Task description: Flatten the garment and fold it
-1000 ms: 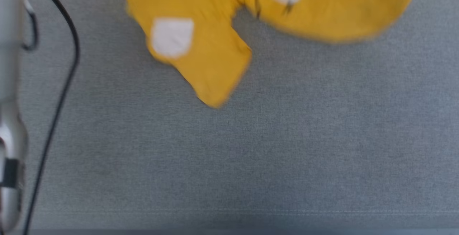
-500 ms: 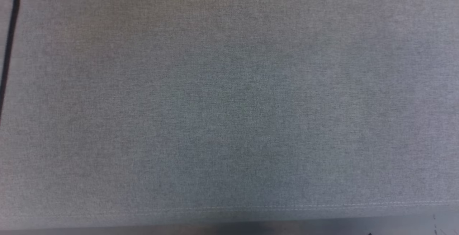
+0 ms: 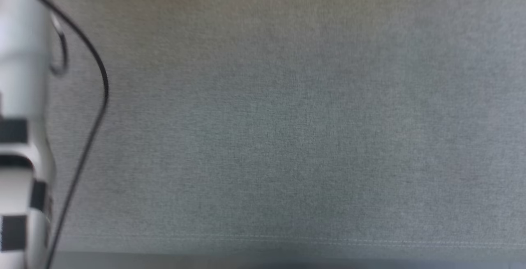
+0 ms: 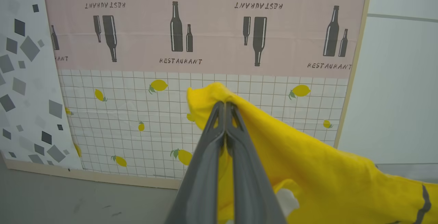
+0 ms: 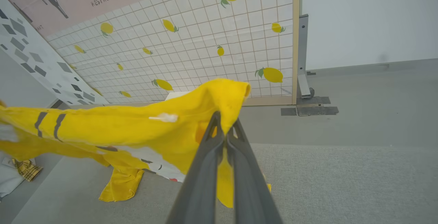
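Left gripper [image 4: 226, 106]: the two long dark fingers are pressing together on a bunched corner of the bright yellow cotton T-shirt [image 4: 308, 155]. The cloth is puffing up just past the tips and falling away to their right and below.

Right gripper [image 5: 224, 123]: the fingers are likewise clamping a gathered fold of the T-shirt [image 5: 137, 128]. The cloth is curling over just beyond the tips and stretching off to their left as a sagging band with short black strokes.

Below that band, the white semicircle print with its red dot is hanging low. One yellow sleeve end is lying crumpled on the grey woven table covering [image 5: 342, 183], under and left of the right gripper. The rest is hanging in the air between the two grippers.

Further off, a lemon-print grid backdrop panel [image 5: 205, 46] is standing past the table's far edge.

Head view: the pale left forearm [image 3: 20, 96] and its black cable [image 3: 94, 109] are crossing bare grey covering; this picture is blurred.

Judgement: the flattening step is in hand, with the shirt raised by two points for spreading. The next move calls for drawing the grippers apart until the band is taut. They should then lower and drag the shirt so the crumpled sleeve unrolls flat, print side unfolded.
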Robot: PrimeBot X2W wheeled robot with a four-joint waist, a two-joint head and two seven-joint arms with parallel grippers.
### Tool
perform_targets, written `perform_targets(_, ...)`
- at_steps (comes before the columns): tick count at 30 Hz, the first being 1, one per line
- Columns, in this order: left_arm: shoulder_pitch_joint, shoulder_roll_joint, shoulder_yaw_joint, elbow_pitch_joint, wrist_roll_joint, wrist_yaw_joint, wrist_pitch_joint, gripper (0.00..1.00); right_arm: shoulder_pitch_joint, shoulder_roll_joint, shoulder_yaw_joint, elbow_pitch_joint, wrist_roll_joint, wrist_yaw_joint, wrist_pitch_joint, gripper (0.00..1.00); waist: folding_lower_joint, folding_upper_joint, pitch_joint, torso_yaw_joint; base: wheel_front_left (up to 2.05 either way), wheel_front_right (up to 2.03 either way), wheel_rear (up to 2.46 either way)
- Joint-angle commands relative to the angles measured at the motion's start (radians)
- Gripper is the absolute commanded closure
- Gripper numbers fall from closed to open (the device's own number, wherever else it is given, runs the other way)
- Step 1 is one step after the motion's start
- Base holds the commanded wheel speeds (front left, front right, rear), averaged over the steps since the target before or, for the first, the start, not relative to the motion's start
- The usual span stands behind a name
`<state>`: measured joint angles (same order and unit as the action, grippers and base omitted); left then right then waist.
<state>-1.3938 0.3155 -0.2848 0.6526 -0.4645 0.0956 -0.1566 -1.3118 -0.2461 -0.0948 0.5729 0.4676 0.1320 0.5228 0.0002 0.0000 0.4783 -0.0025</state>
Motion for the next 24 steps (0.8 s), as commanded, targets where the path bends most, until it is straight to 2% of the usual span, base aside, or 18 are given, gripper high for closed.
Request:
perform_targets(1, 0.062, 0.007, 0.003, -0.002, -0.015, -0.014, -0.017, 1.00, 0.061, -0.004, 0.009, -0.022, 0.033, -0.001, -0.020, 1.00, -0.0002, 0.0000, -0.075, 0.023, 0.00, 0.00, 0.00)
perform_targets(5, 0.243, 0.016, 0.002, -0.045, -0.054, -0.047, -0.027, 1.00, 0.261, -0.016, 0.034, -0.085, 0.114, -0.001, -0.053, 1.00, -0.0002, 0.0000, -0.155, 0.037, 0.00, 0.00, 0.00)
perform_targets(9, 0.450, 0.020, 0.009, -0.134, -0.091, -0.039, -0.029, 1.00, 0.481, -0.021, 0.044, -0.159, 0.161, -0.001, -0.077, 1.00, -0.0002, 0.0000, -0.223, 0.051, 0.00, 0.00, 0.00)
perform_targets(15, 0.809, 0.013, 0.026, -0.297, -0.146, 0.037, -0.011, 1.00, 0.792, 0.015, -0.003, -0.230, 0.202, -0.001, -0.097, 1.00, -0.0002, 0.0000, -0.302, 0.061, 0.00, 0.00, 0.00)
perform_targets(20, 1.093, 0.011, 0.032, -0.403, -0.181, 0.113, 0.026, 1.00, 0.997, 0.035, -0.038, -0.248, 0.148, -0.001, -0.116, 1.00, -0.0002, 0.0000, -0.336, 0.061, 0.00, 0.00, 0.00)
perform_targets(24, 1.258, 0.023, 0.015, -0.440, -0.190, 0.161, 0.084, 1.00, 1.111, 0.052, -0.058, -0.247, 0.100, -0.001, -0.117, 1.00, -0.0002, 0.0000, -0.353, 0.065, 0.00, 0.00, 0.00)
